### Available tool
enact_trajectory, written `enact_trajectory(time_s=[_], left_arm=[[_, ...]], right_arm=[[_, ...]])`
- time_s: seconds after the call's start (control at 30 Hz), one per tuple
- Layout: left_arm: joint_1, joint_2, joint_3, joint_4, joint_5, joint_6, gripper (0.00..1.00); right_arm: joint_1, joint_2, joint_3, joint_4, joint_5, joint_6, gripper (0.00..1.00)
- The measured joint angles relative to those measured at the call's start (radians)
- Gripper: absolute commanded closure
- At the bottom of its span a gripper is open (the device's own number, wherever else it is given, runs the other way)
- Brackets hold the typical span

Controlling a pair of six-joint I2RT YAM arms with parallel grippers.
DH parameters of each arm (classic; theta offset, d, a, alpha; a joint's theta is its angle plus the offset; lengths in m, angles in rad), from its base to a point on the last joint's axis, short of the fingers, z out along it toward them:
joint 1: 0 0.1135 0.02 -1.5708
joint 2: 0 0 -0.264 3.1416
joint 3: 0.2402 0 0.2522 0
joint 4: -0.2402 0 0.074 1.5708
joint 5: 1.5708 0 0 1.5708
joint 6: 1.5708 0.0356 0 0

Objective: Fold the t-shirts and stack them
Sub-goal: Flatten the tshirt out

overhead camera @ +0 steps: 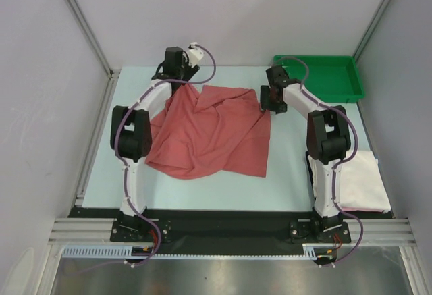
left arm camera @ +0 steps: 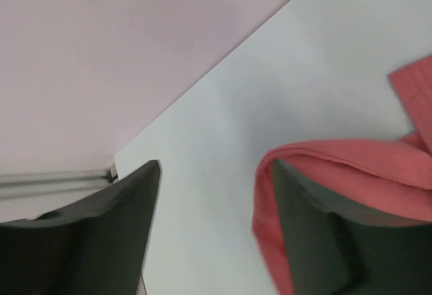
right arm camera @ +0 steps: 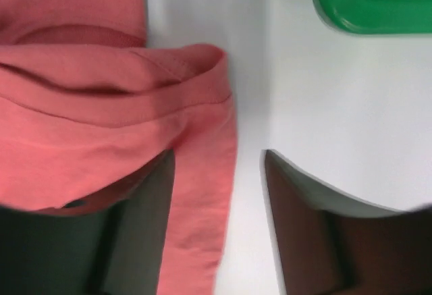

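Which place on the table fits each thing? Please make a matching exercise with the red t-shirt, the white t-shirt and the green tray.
Things
1. salmon-red t-shirt
2. white t-shirt
3. green tray

Places
A. far right corner of the table
B. near right edge of the table, lying flat
C. middle of the table, spread out and crumpled

Pairs: 1-C, 2-B, 3-A

Plain salmon-red cloth t-shirt (overhead camera: 209, 133), plain white cloth t-shirt (overhead camera: 368, 180), bright green plastic tray (overhead camera: 337, 79), pale mint tabletop (overhead camera: 202, 190), all unpatterned.
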Motion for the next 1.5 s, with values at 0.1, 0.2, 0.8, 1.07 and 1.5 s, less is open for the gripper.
enact_trajectory(time_s=[0.1,0.2,0.8,1.07,1.5], left_arm=[[0.006,-0.056,-0.026,-0.044,0.068,-0.052,0.00],[0.014,-0.241,-0.195,-0.107,0.186,-0.070,0.08],[0.004,-0.919,-1.167,-0.529,0.366,0.436,0.18],[-0.002,-0.984,-1.300,-0.310,0.307,0.553,0.39],[0.130,-0.990,-1.061,-0.461,0.267,0.381,1.00]], right_arm=[[-0.002,-0.021,-0.034,-0.007,0.008,0.001,0.32],[0.000,-0.122,-0.173,0.000,0.012,0.019,0.33],[0.183,-0.362,-0.597,0.055,-0.061,0.147,0.41],[0.182,-0.365,-0.628,0.106,-0.077,0.177,0.77],[0.041,-0.502,-0.608,-0.001,-0.159,0.180,1.00]])
